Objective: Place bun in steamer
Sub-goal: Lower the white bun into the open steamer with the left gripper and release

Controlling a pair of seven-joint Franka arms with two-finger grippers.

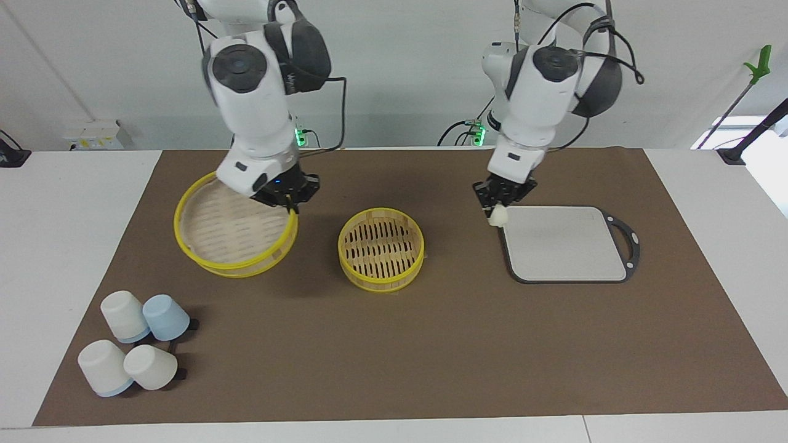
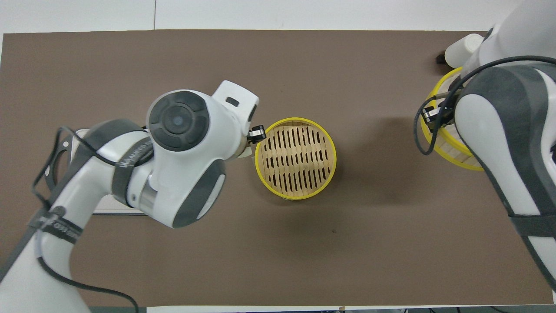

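The steamer stands uncovered in the middle of the brown mat, its slatted floor bare. My left gripper hangs in the air, shut on the bun, a small cream-white lump, over the mat between the grey board and the steamer. In the overhead view the left gripper sits just beside the steamer's rim with the bun peeking out under the wrist. My right gripper is shut on the rim of the steamer's lid, holding it tilted above the mat toward the right arm's end.
Several white and pale-blue cups lie at the mat's corner farthest from the robots, at the right arm's end. In the overhead view the right arm covers most of the lid and of the cups.
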